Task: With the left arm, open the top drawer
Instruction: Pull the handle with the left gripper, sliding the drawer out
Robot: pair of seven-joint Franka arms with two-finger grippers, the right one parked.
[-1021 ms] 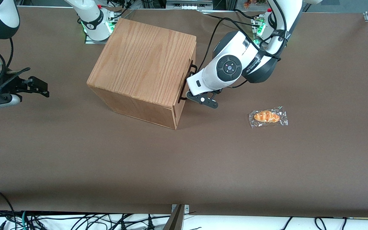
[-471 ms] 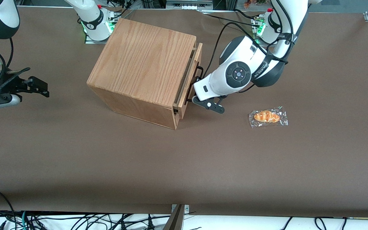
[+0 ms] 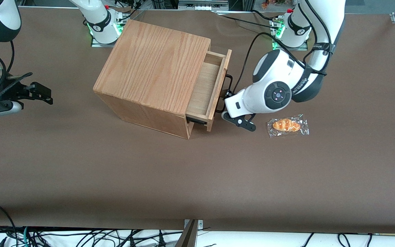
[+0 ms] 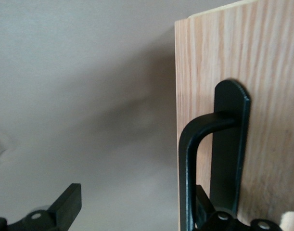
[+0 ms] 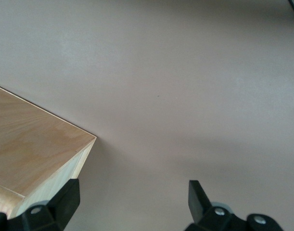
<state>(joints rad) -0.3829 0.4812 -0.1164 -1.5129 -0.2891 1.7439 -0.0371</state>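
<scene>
Procedure: pull the drawer point(image 3: 206, 85) straight along its runners, toward about 4 o'clock in the front view, square to the drawer front. A sideways load may rack the drawer in the casing point(image 3: 156, 65) or drag the whole casing across the table point(image 3: 115, 178). Judged from the exposed floor, the drawer is roughly half out, so a further steady, slow pull is needed. Ease off before the runners end.

Clearance: a wrapped bun point(image 3: 287, 125) lies on the table at about 3 o'clock of the pincer point(image 3: 236, 118), near it, and nearer the front camera than the drawer. It sits close to the line of pull, so watch that the wrist does not sweep it.

Grip: the pincer fingers stand apart. The wrist view shows the handle point(image 4: 187, 163) running between them. One finger point(image 4: 209, 211) is tucked between bar and drawer front, and the other point(image 4: 65, 207) is clear over the table. The bar is hooked, not clamped.

Pose: the arm point(image 3: 276, 96) reaches down from its base at about 1 o'clock of the drawer. The wrist is well above the table, and the pincer points steeply down at the drawer front toward 10 o'clock.
</scene>
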